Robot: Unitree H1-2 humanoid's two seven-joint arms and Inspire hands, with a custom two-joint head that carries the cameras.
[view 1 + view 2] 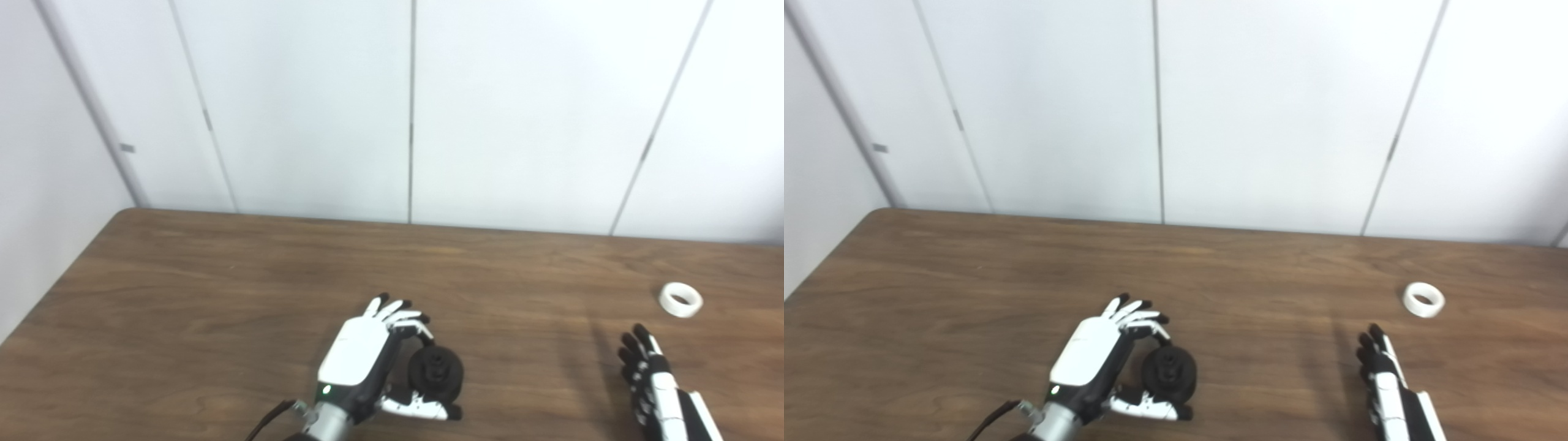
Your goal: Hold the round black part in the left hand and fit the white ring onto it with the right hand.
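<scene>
Ring (680,299) is lying on the bench (245,275), beyond your empty, straight-fingered right hand (649,380). Left hand (367,355) is cupping the black part (435,370) between its thumb and index finger.

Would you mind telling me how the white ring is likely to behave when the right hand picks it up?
The white ring lies flat on the table, so it probably won't roll now. It looks thin-walled and hollow, likely light. Tipped onto its edge, its round shape could roll.

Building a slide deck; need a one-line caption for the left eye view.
Left hand grips the round black part while the open right hand sits short of the white ring.
</scene>
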